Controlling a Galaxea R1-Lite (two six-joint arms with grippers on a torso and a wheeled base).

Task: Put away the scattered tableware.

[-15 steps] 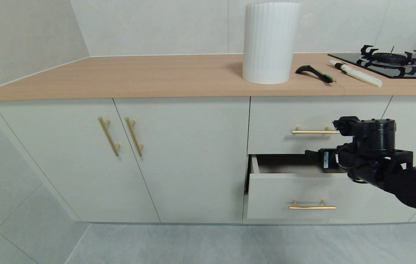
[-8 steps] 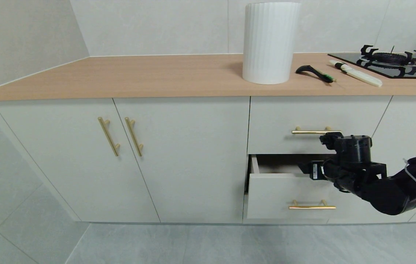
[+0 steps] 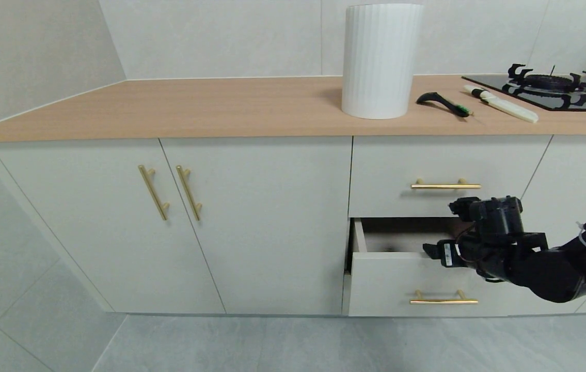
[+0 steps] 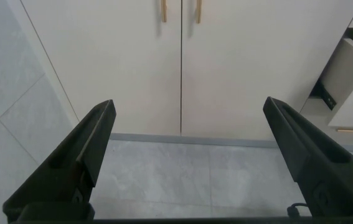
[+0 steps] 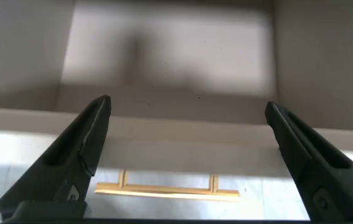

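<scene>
nearest, the left hand [image 4: 185,109] hangs low above the grey tiled floor [image 4: 164,174], its two dark fingers [image 4: 92,146] spread wide with nothing between them, facing the pair of cabinet doors [image 4: 182,56]. on the robot's right side, the right hand [image 3: 433,251] sits at the top edge of the lower drawer [image 3: 401,276], which stands partly pulled out of the cabinet; whether the hand touches the drawer front cannot be told. its fingers [image 5: 80,155] are also set wide apart and hold nothing, and in the right wrist view the drawer's pale inside [image 5: 170,62] lies beyond them, with the gold drawer handle [image 5: 167,186] on the front panel below. just above the open drawer is the upper drawer [image 3: 447,165], shut, with its own gold bar handle [image 3: 445,185]. to the left of the drawers, the two doors each carry an upright gold handle [image 3: 153,192], side by side near the middle seam. farther up and back, the wooden table [image 3: 220,108] carries the tableware: a black spoon with a green end [image 3: 442,103] lies flat just right of a tall white ribbed cylinder [image 3: 381,59], and a white knife [image 3: 502,103] lies near the spoon, between it and the black gas stove [image 3: 551,85] at the table's right end. both utensils are apart from each other and well apart from the open drawer below. behind everything rises the pale tiled wall [image 3: 220,36].
</scene>
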